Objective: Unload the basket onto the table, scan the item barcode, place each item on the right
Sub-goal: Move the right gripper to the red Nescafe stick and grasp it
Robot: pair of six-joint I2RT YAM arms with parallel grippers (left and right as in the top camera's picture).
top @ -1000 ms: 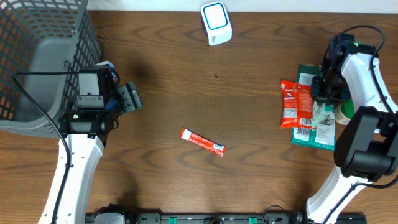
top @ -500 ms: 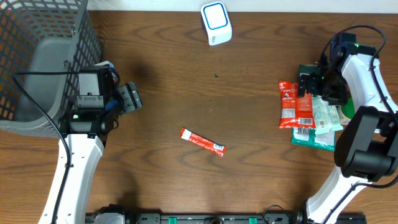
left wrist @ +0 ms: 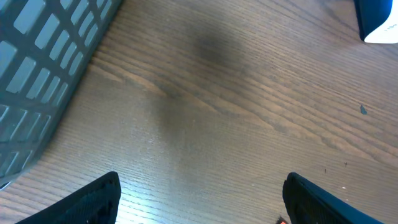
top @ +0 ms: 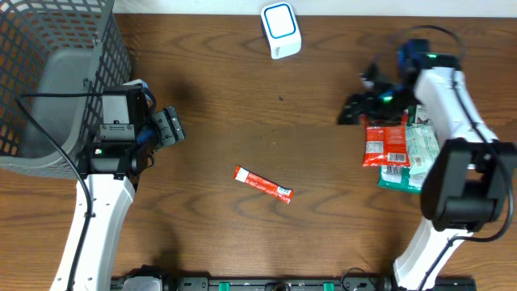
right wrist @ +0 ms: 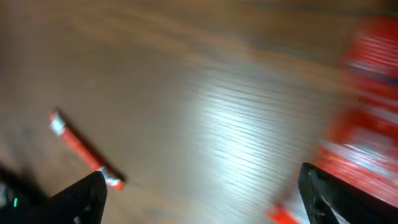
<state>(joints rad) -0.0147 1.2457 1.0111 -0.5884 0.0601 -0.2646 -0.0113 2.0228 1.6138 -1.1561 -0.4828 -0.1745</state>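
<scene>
Now that the right hand has sprung wide and swung off the pale green packet, it carries nothing; scanning remains undone.

Dark brown wood-grain table, softly lit.

The surface was dark brown wood with a clear grain, smooth, and it carried a pale sheen in the right wrist view; the basket looked like grey plastic lattice, matt; the scanner was smooth white and blue plastic; the slim red sachet, the red packet and the green packet were glossy printed film; the arm casings were smooth white plastic.
</scene>
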